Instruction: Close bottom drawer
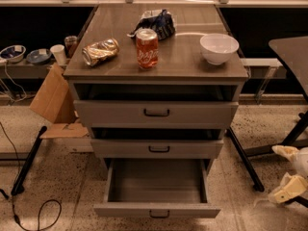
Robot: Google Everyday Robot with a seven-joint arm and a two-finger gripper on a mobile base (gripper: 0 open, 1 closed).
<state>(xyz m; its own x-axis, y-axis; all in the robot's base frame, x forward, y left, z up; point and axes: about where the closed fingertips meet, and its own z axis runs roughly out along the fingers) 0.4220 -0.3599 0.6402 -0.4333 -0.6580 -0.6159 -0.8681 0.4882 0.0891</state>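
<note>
Bottom drawer (157,210) juts toward camera, end effector (287,174) low at right.

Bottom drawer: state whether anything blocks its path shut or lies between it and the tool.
The bottom drawer looks free to slide in: nothing shows in its box. The tool is low at the right edge; a dark slanting leg stands on the floor between it and the drawer.

Cabinet top (183,64), upright red can (147,48), crushed can (100,51) lying sideways, white bowl (219,47), dark bag (158,23) behind, gripper (281,173) low at far right
</note>
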